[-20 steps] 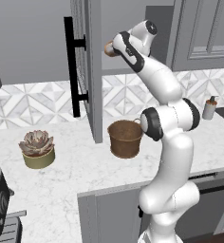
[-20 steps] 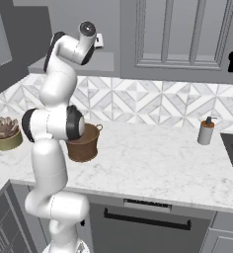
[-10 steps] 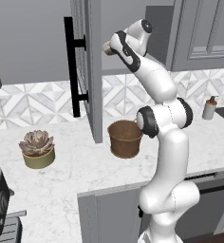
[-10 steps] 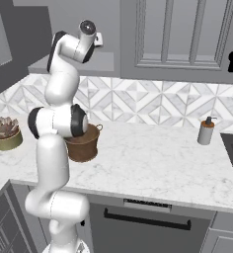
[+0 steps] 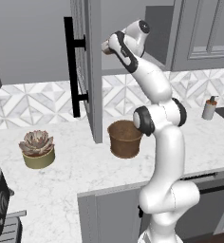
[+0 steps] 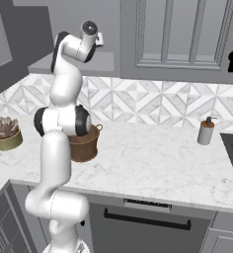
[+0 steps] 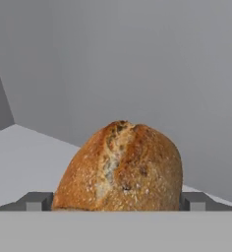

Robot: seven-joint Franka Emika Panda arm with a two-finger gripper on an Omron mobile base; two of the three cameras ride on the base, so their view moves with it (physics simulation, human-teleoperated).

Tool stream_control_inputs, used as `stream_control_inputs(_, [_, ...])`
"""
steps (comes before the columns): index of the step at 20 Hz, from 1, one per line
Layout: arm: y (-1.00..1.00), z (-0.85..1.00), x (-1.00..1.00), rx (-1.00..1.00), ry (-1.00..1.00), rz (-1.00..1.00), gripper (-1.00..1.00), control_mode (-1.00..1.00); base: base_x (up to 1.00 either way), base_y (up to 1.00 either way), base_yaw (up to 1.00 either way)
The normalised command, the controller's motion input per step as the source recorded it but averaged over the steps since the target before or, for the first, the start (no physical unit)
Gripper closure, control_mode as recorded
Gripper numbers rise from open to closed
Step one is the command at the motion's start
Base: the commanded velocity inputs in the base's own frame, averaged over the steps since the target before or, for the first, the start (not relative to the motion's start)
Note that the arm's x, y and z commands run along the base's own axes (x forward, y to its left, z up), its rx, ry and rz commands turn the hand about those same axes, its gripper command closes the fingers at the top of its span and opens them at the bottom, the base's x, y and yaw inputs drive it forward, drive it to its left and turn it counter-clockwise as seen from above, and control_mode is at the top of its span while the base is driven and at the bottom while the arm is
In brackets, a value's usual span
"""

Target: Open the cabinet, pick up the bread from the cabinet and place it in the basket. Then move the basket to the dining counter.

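Gripper (image 7: 118, 202) sat inside the cabinet (image 5: 92, 71), its two dark fingertips (image 7: 35, 201) pressed against either side of the bread (image 7: 120, 167), so it was clamped on the loaf. In the hand view the golden-brown loaf stood between the tips, with the cabinet's grey shelf floor under it and plain grey walls behind. From the left base view the arm reached up and into the open cabinet, and a small brown bit of the bread (image 5: 106, 46) showed at the hand, just behind the edge of the open door.

That door stood swung out toward the camera, its long black bar handle (image 5: 72, 66) on the outer face, left of the arm.

Below the cabinet, on the marble counter (image 5: 66, 171) backed by patterned tiles, the basket (image 5: 125, 138) stood upright and brown, just right of the door's lower edge and close against the arm's elbow joint. In the right base view the basket (image 6: 86, 143) was partly hidden behind that joint.

Left of the cabinet door on the same counter sat the succulent in its olive pot (image 5: 37, 149). Well to the right of the cabinet, a soap dispenser (image 5: 209, 108) stood near the tiles.
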Motion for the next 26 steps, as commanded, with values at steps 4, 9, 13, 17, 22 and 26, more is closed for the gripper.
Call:
stream_control_inputs(4, [0.03, -0.13, 0.07, 0.01, -0.02, 0.01, 1.00, -1.00, 0.00, 0.00, 0.00])
stream_control_inputs(9, [0.00, -0.02, -0.51, 0.03, 0.00, 0.00, 1.00, -1.00, 0.00, 0.00, 0.00])
stream_control_inputs(13, [0.16, -0.16, -0.99, 0.07, -0.12, 0.00, 1.00, -1.00, 0.00, 0.00, 0.00])
stream_control_inputs(17, [0.13, -0.29, -1.00, 0.08, -0.26, 0.00, 1.00, -1.00, 0.00, 0.00, 0.00])
stream_control_inputs(22, [0.18, -0.22, -1.00, 0.13, -0.38, 0.00, 1.00, -1.00, 0.00, 0.00, 0.00])
stream_control_inputs(26, [0.06, 0.31, -1.00, 0.09, -0.12, -0.05, 1.00, -1.00, 0.00, 0.00, 0.00])
